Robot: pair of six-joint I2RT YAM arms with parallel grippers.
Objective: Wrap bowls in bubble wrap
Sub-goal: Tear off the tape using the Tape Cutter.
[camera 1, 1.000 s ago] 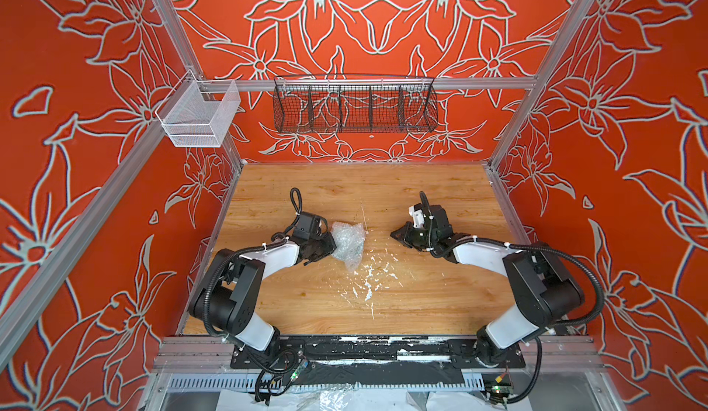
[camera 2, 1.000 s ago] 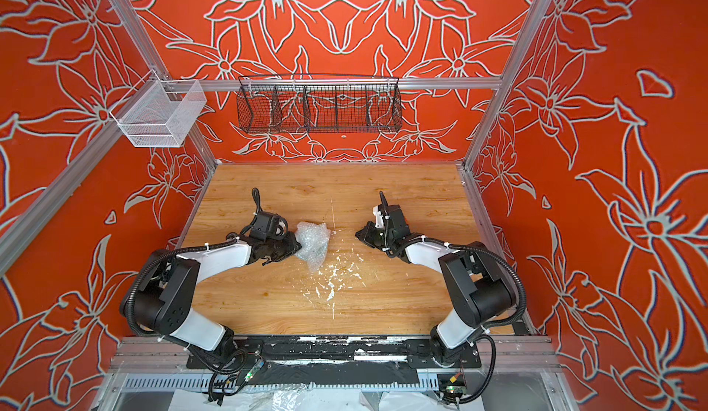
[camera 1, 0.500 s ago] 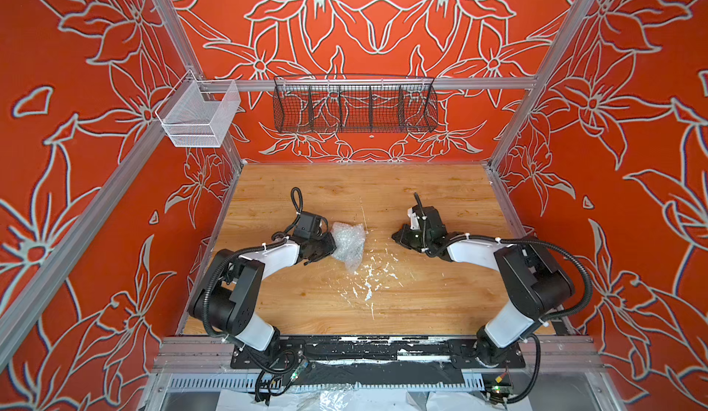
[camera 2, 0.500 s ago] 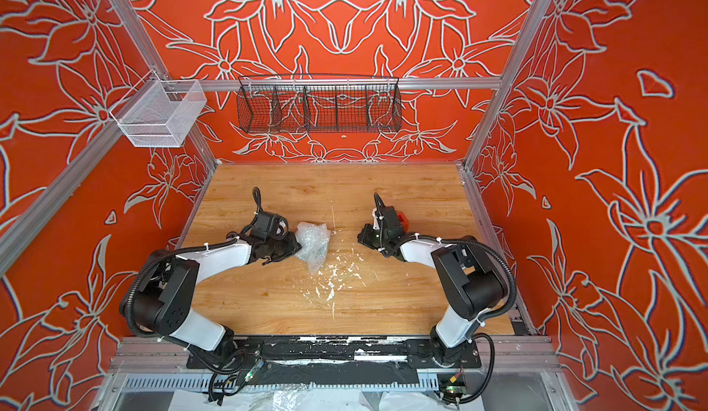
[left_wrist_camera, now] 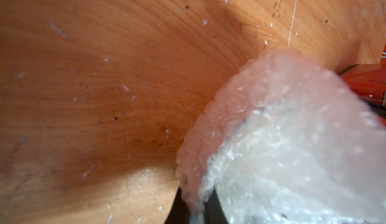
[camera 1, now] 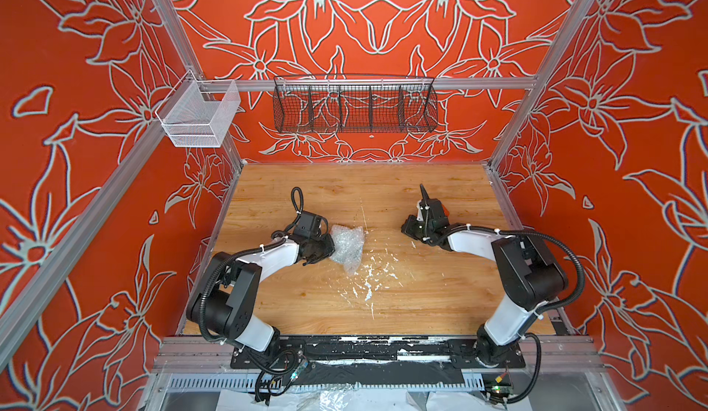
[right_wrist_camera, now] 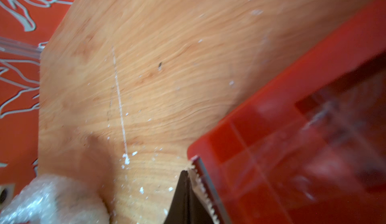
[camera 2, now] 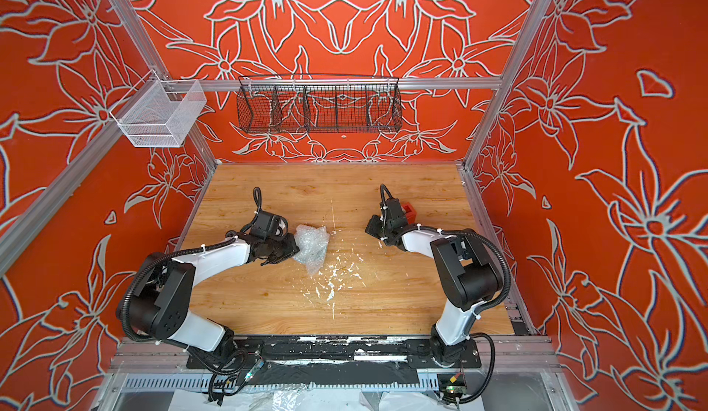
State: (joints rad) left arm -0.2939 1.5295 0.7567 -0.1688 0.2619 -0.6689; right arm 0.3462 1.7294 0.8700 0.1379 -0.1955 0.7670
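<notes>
Top views both show a crumpled, translucent bundle of clear bubble wrap (camera 1: 346, 245) (camera 2: 312, 245) lying on the light wooden table (camera 1: 344, 190), a little left of the middle and between the two arms. Its long axis runs far to near. The far end is broad and lumpy, and it narrows to a thin tail that points toward the near edge. The left gripper (camera 1: 325, 250) touches the bundle's left side, but its fingertips sit against the plastic and are hard to make out. The right gripper (camera 1: 407, 231) lies well apart to the right, its tips too small to read. In a top view a red plastic tape dispenser (camera 2: 409, 211) peeps out from behind that wrist, mostly covered. Any bowl is hidden inside the wrap.

Left wrist view: the bubble wrap (left_wrist_camera: 292, 149) fills much of the frame and is cut off at the edges. It looks milky and glossy, with round bubbles along its rim and faint dark streaks showing through. The left gripper (left_wrist_camera: 196, 212) pinches a fold of the sheet between its dark fingers, the jaws almost together.

Right wrist view: the picture is blurred. The right gripper (right_wrist_camera: 186, 193) is pressed together into one dark wedge. Its tip lies just beside the serrated cutter of the tape dispenser (right_wrist_camera: 292, 133), and whether tape is caught there cannot be told. The bubble wrap (right_wrist_camera: 48, 197) is cut off by the frame edge.
</notes>
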